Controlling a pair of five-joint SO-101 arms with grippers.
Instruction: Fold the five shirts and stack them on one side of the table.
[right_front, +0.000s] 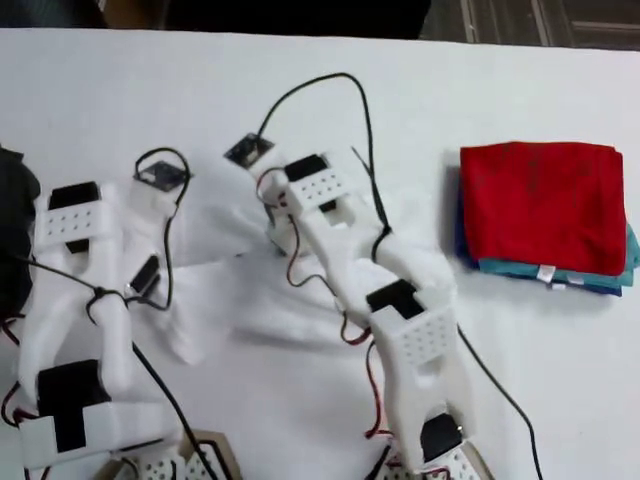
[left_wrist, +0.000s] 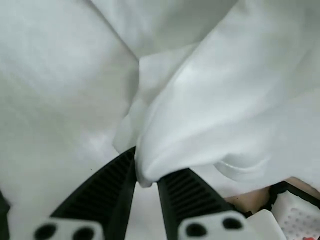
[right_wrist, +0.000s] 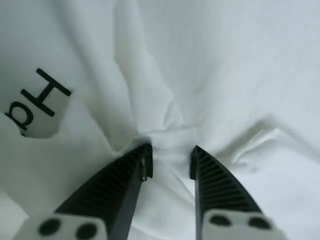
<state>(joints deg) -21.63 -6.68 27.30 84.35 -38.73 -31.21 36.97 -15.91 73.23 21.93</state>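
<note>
Two grippers are down on the white shirt (right_front: 250, 300), which lies rumpled on the table (right_front: 450, 80) between its middle and left edge. The left gripper (left_wrist: 148, 172) has its jaws clamped on a fold of cloth. The right gripper (right_wrist: 171, 155) stands with jaws apart astride a pucker, not yet pinching. I'd want it closed firmly on the fabric, then both lifted level so the fold lands flat. The red-topped stack (right_front: 545, 205) sits by the right edge.

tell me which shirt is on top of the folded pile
The red shirt: it covers the teal shirt and the blue shirt, whose edges peek out beneath it.
</note>
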